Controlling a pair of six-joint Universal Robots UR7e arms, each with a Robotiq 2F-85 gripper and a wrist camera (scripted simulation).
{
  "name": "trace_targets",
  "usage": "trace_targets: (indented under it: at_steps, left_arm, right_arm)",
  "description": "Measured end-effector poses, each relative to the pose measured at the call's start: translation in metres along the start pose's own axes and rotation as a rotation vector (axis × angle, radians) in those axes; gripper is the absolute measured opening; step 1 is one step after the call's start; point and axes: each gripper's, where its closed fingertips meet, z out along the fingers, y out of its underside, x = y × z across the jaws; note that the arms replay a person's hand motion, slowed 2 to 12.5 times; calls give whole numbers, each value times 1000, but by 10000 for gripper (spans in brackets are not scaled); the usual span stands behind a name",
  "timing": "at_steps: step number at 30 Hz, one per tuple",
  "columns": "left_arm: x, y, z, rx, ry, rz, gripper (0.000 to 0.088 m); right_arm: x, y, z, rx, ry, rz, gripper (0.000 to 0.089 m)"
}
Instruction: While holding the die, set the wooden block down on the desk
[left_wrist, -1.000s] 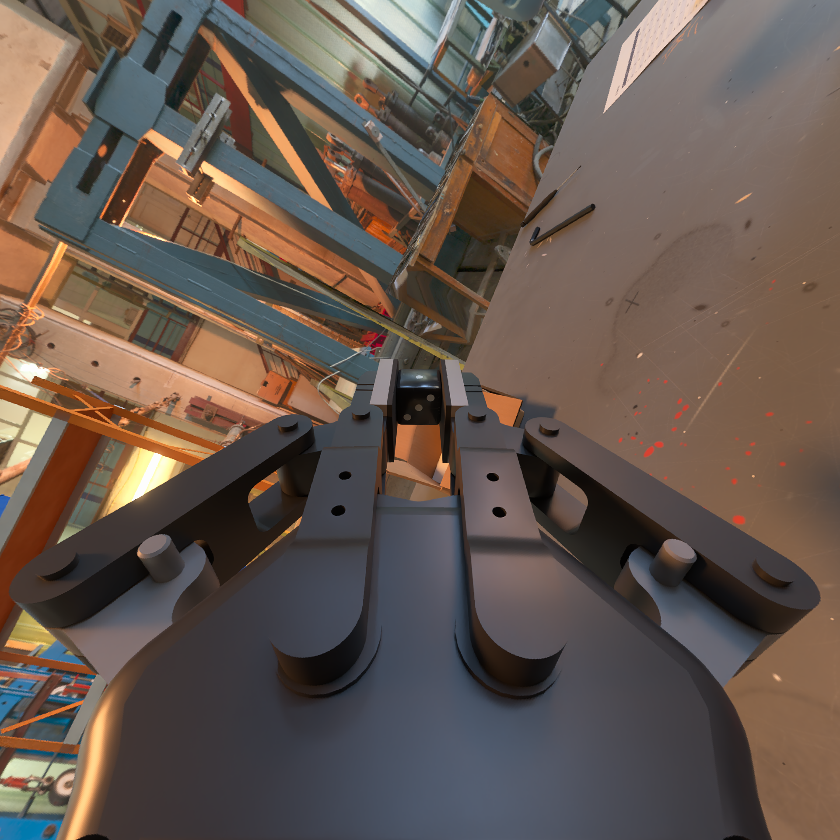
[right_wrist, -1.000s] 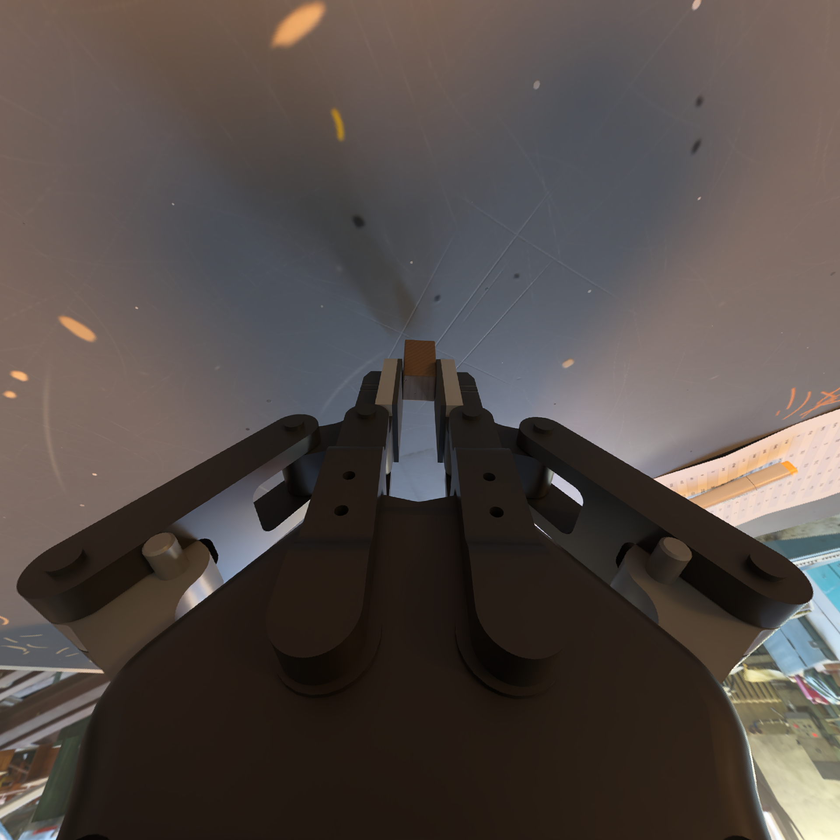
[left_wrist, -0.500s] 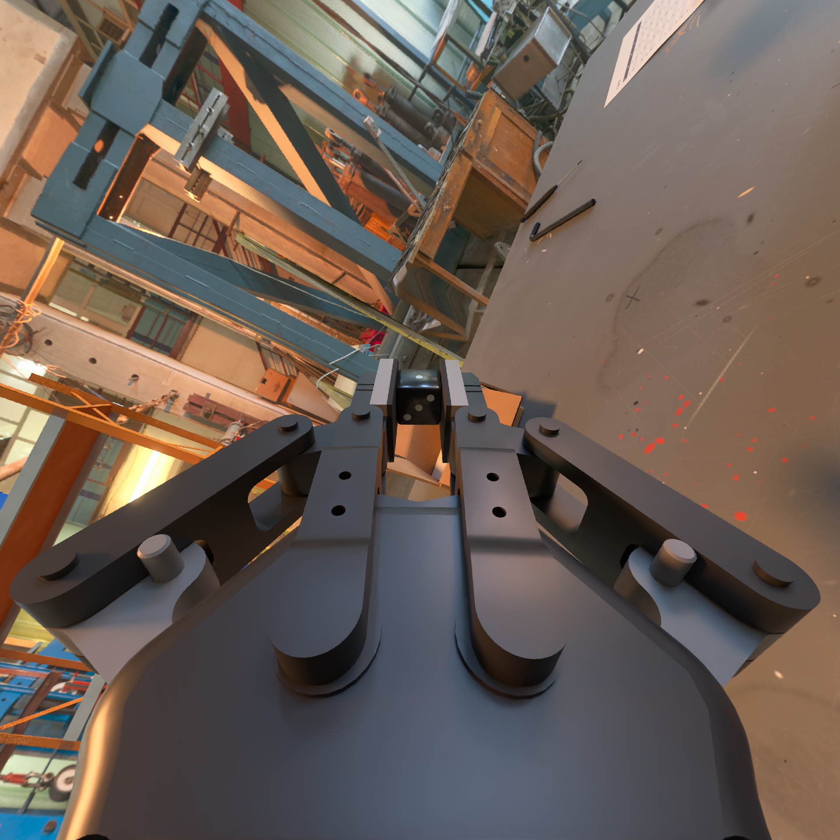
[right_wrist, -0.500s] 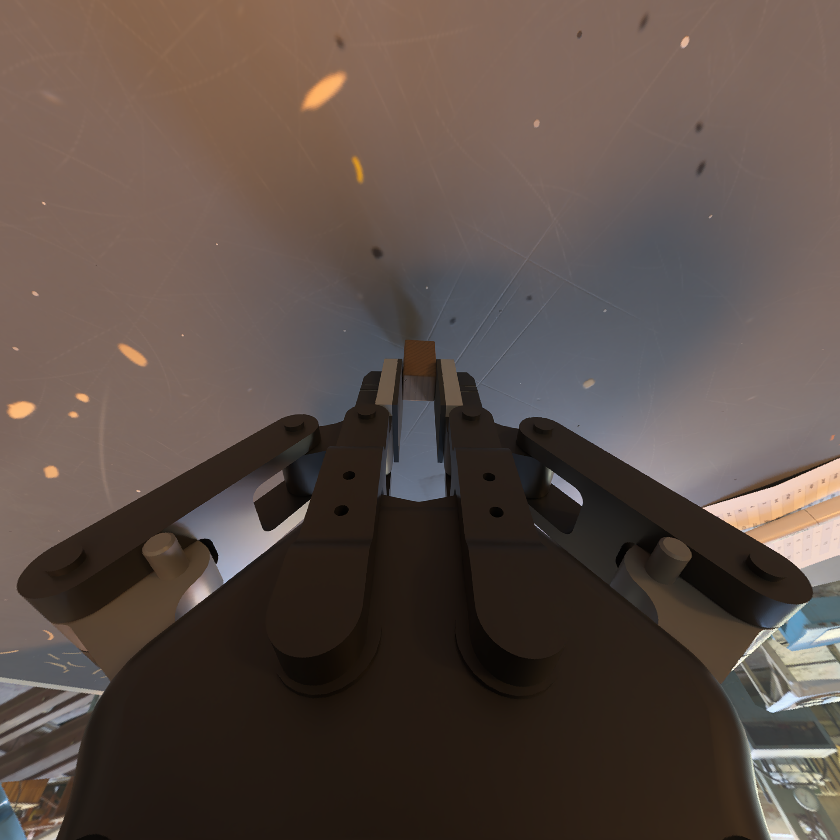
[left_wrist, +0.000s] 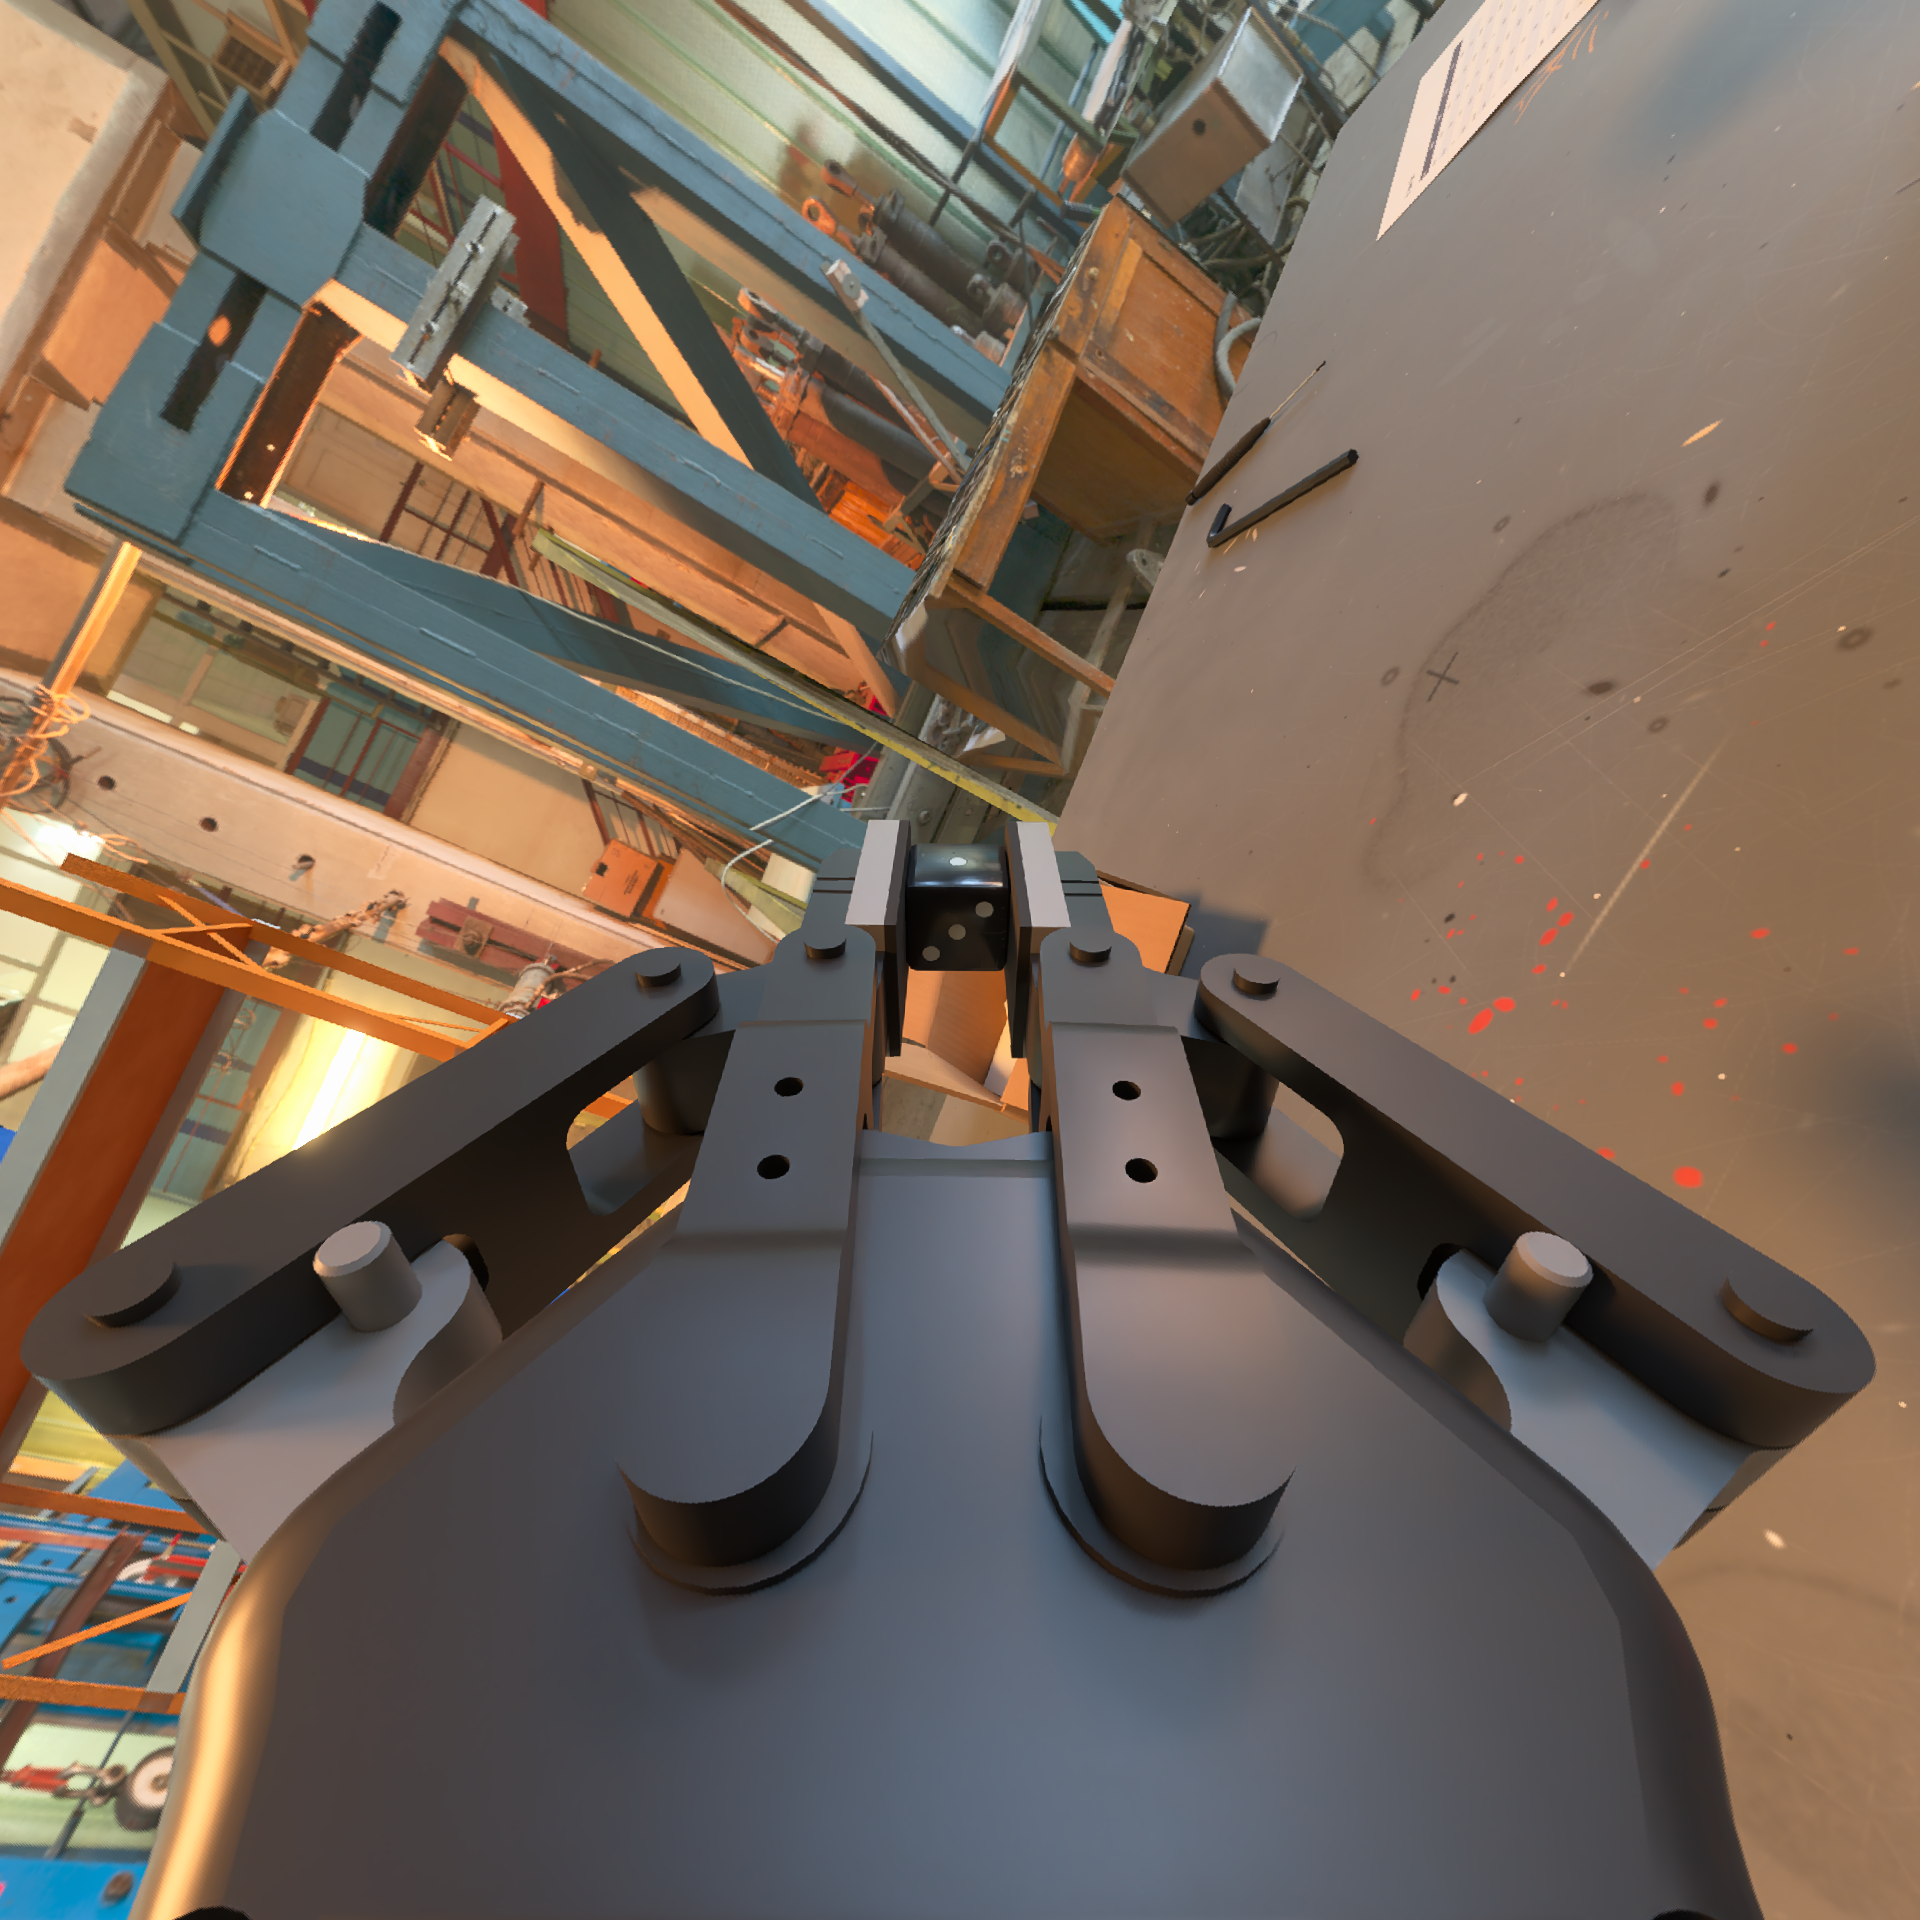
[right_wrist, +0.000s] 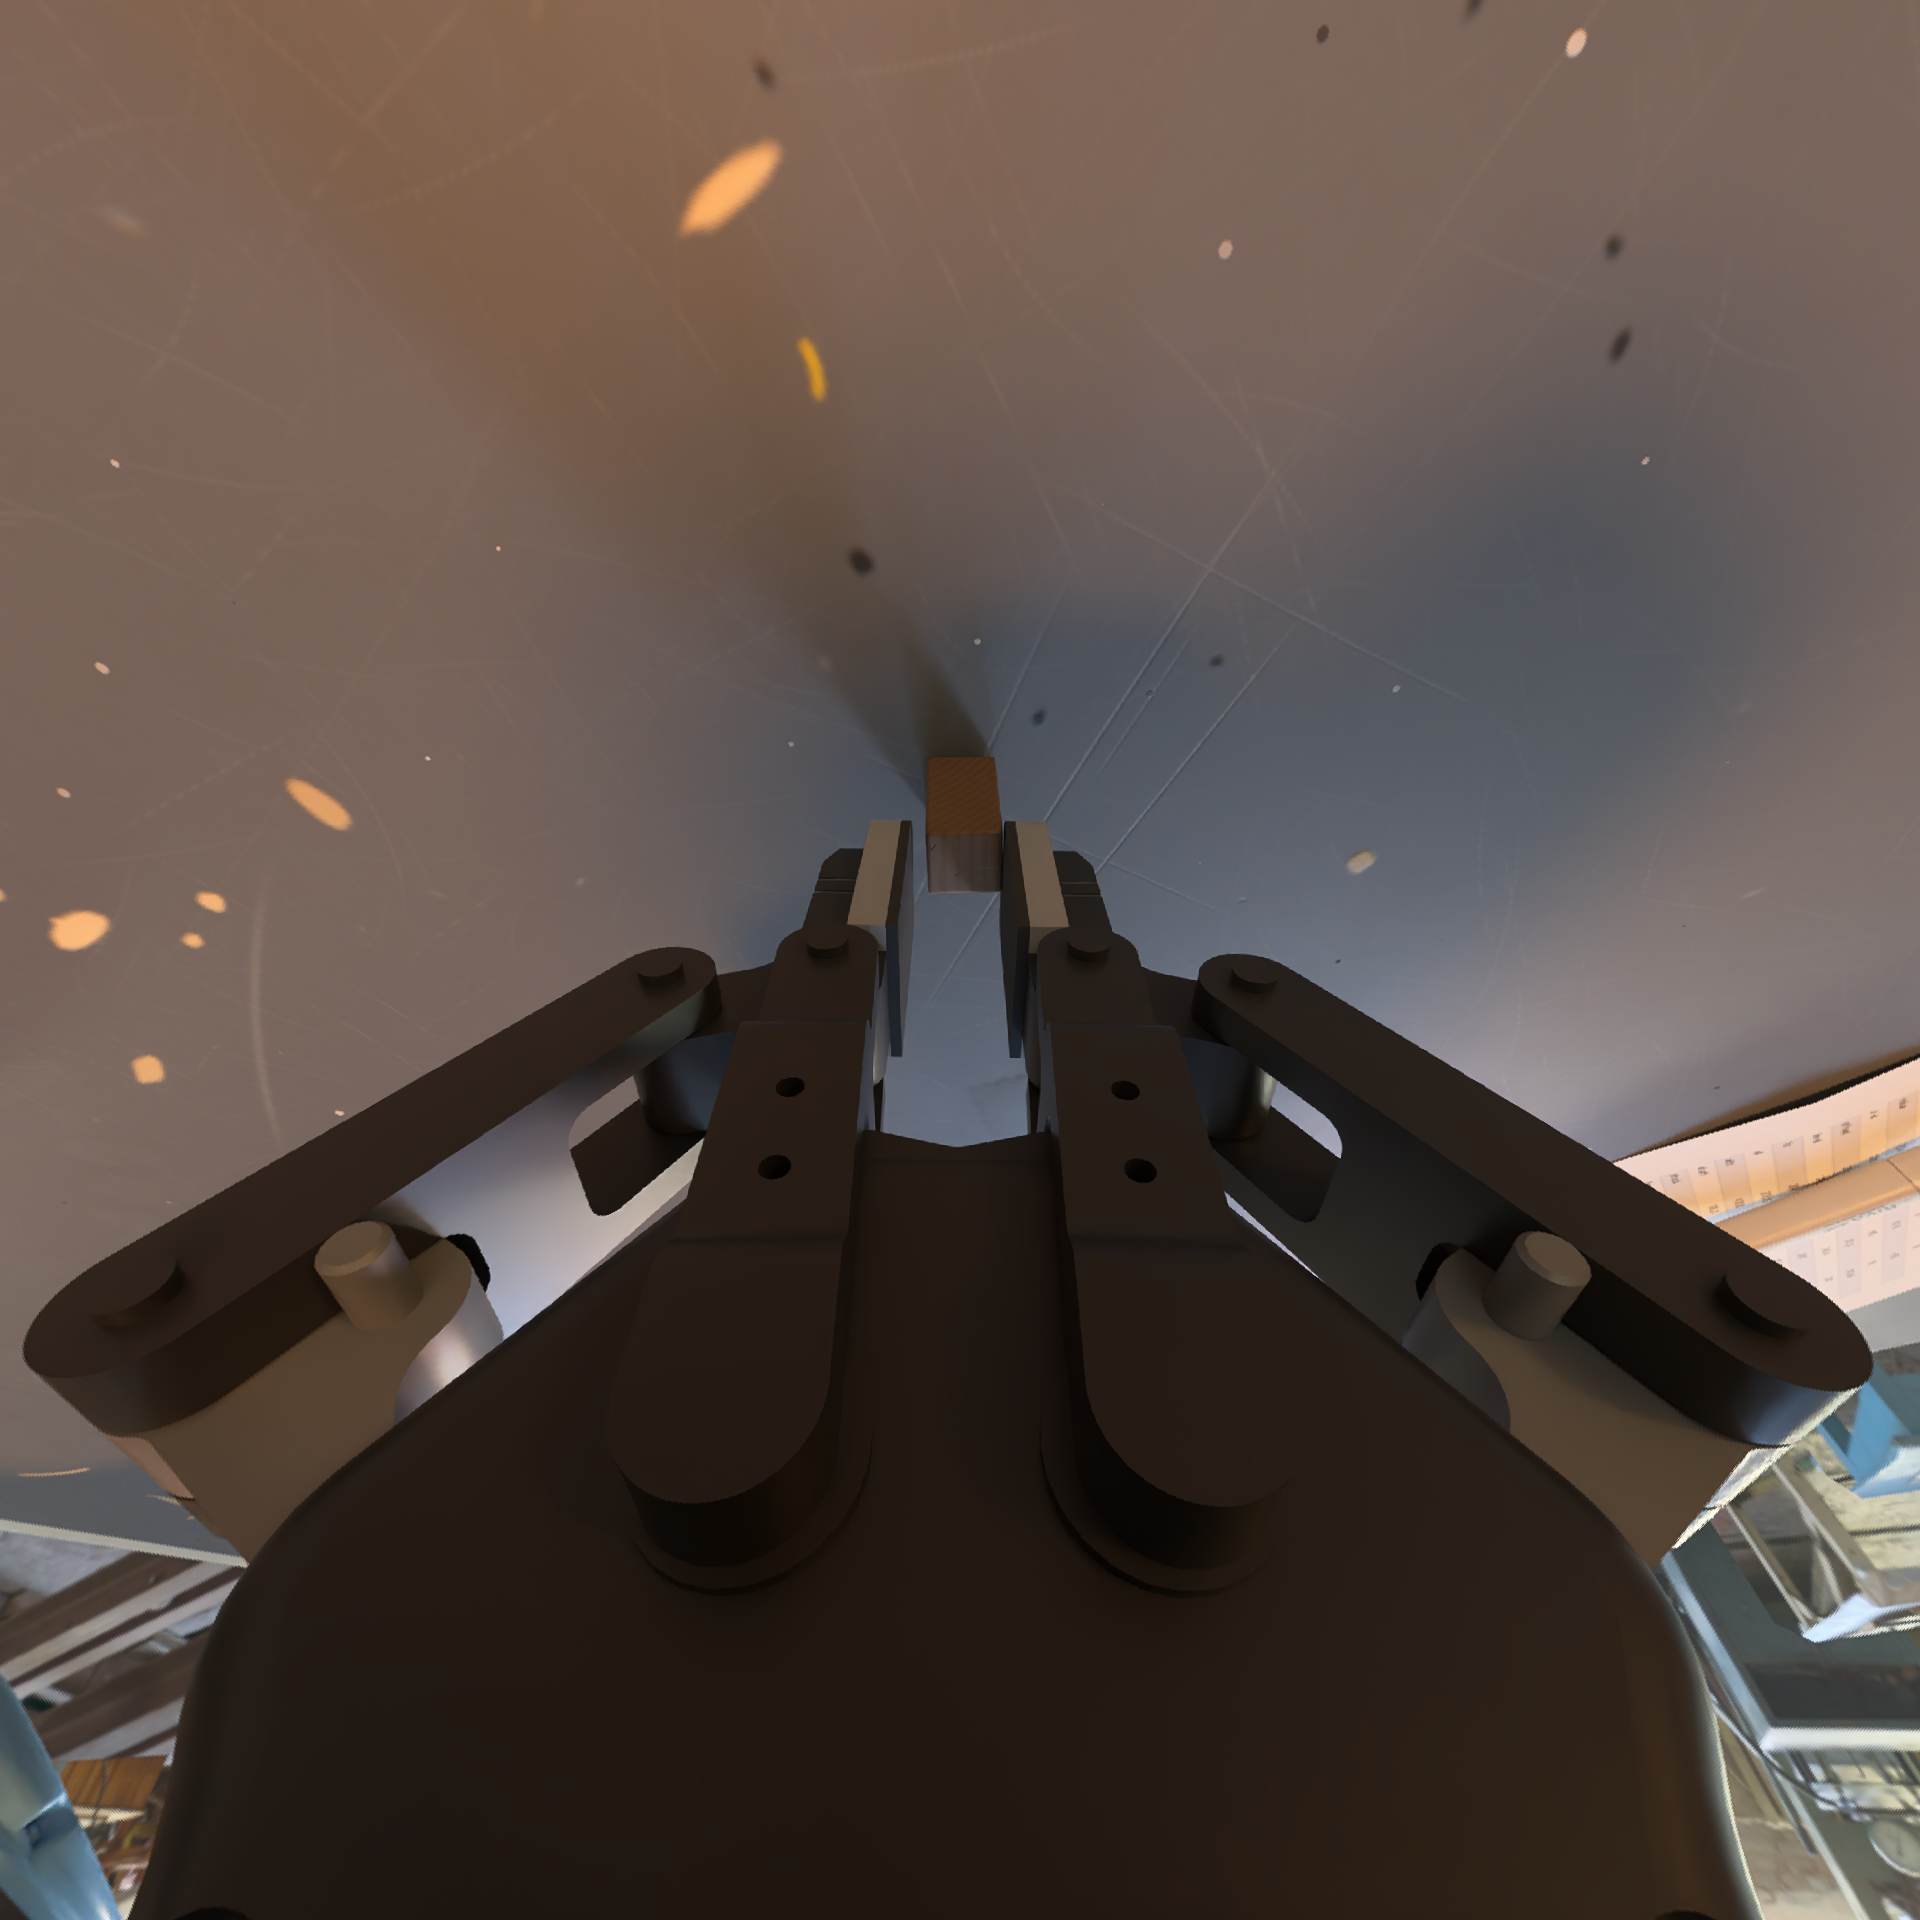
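Note:
My left gripper (left_wrist: 956, 873) is shut on a black die with white pips (left_wrist: 956, 920) and holds it in the air beside the grey desk's edge (left_wrist: 1558, 727). In the right wrist view, my right gripper (right_wrist: 961, 842) points down at the desk (right_wrist: 1351, 416). A small wooden block (right_wrist: 961, 800) stands between its fingertips and sticks out past them. The block's shadow meets it on the desk. The jaws stand slightly apart, with a thin dark gap on each side of the block.
A black hex key (left_wrist: 1283, 497) and a thin dark rod (left_wrist: 1236, 457) lie near the desk's edge. A printed white sheet (left_wrist: 1475, 94) lies at the far corner; a sheet (right_wrist: 1787, 1174) also shows in the right wrist view. Workshop frames and benches lie beyond the desk.
The right gripper has risen slightly over the desk. Its jaws have parted slightly, and the block now sits farther out past the fingertips. The left gripper has barely moved and still holds the die.

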Motion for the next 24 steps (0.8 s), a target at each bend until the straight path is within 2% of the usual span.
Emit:
trace_targets:
  at_steps: [4,11,18,24]
  left_arm:
    - [0,0,0,1,0,1,159]
    - [0,-1,0,3,-2,2,159]
    - [0,-1,0,2,-3,3,159]
    - [-1,0,0,-1,-7,6,159]
  right_arm:
    - [0,0,-2,6,-1,5,164]
    - [1,1,-12,28,23,20,252]
    - [4,4,-30,58,92,40,345]
    - [5,6,-56,99,175,62,387]
